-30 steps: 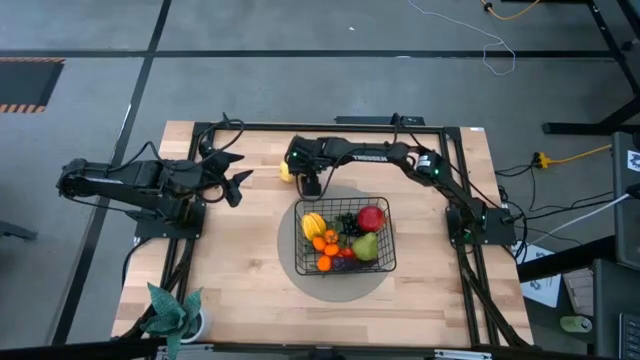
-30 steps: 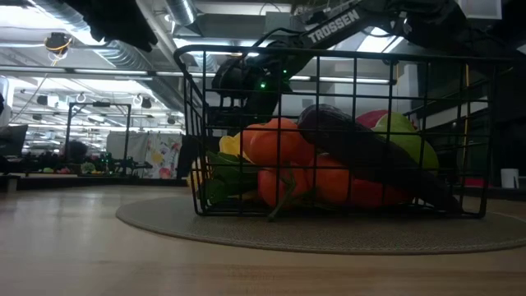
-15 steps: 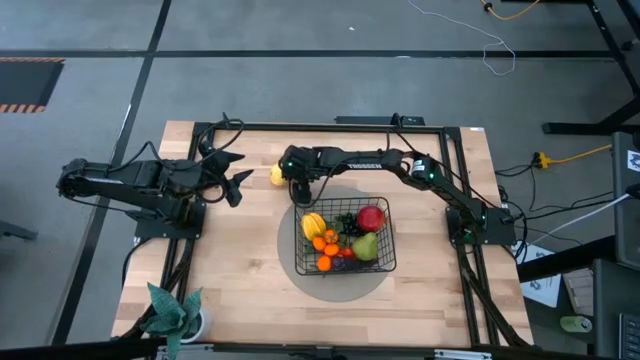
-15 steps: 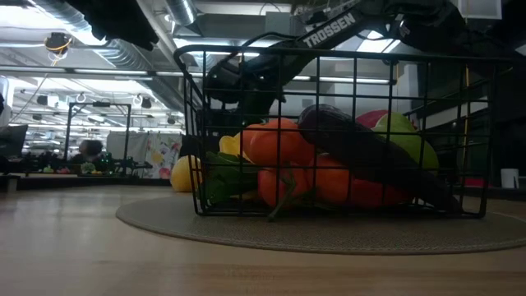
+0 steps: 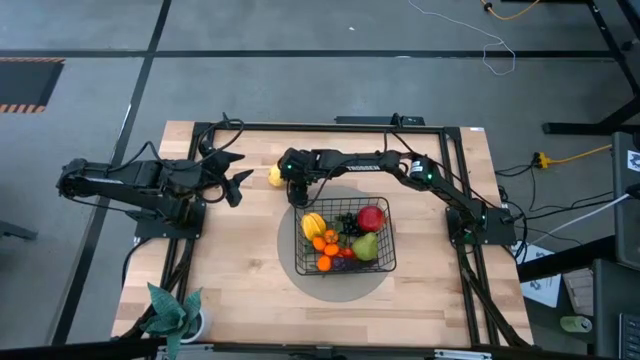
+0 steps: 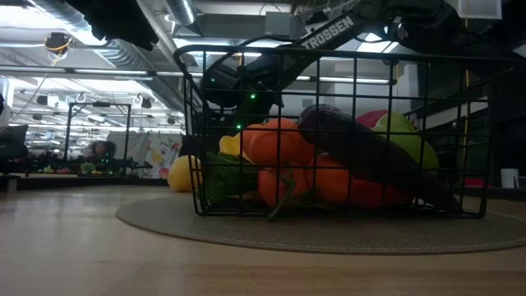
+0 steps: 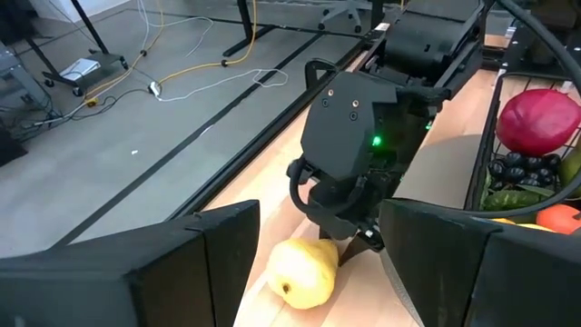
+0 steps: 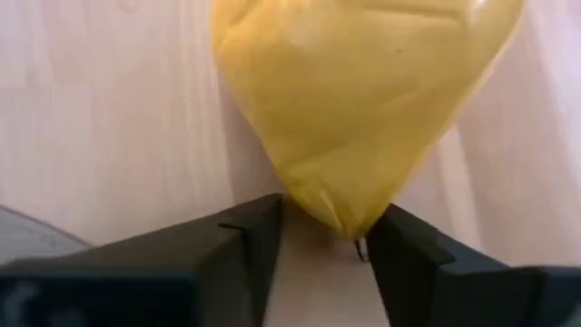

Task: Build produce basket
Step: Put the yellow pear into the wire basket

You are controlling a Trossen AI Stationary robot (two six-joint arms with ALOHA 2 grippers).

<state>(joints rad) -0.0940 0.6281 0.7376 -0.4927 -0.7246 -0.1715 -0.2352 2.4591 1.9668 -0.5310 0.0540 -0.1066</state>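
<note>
A yellow pear (image 5: 272,176) lies on its side on the wooden table, left of the black wire basket's (image 5: 298,240) far-left corner; it also shows in the low view (image 6: 182,174). My right gripper (image 5: 296,188) reaches over from the right and stands at the pear's narrow end, fingers closing about it. The basket holds a red apple (image 5: 371,217), a green fruit (image 5: 365,246), oranges (image 5: 325,245), a yellow ridged fruit (image 5: 314,223) and a dark eggplant (image 6: 362,148). My left gripper (image 5: 238,180) hovers open and empty left of the pear. My right gripper has the pear's narrow stem end (image 8: 340,204) between its two fingers (image 8: 245,236), coming from above and pointing down (image 7: 349,238). The pear lies on its side on the table, its broad end pointing away from the gripper toward the table's left.
The basket stands on a round grey mat (image 5: 300,275). A green potted plant (image 5: 172,312) stands at the table's near-left corner. Bare wood lies left of and in front of the mat.
My right gripper has moved toward the table's left edge, and the pear has slid along the table with it, staying beside the basket's far-left corner, still lying on the wood.
</note>
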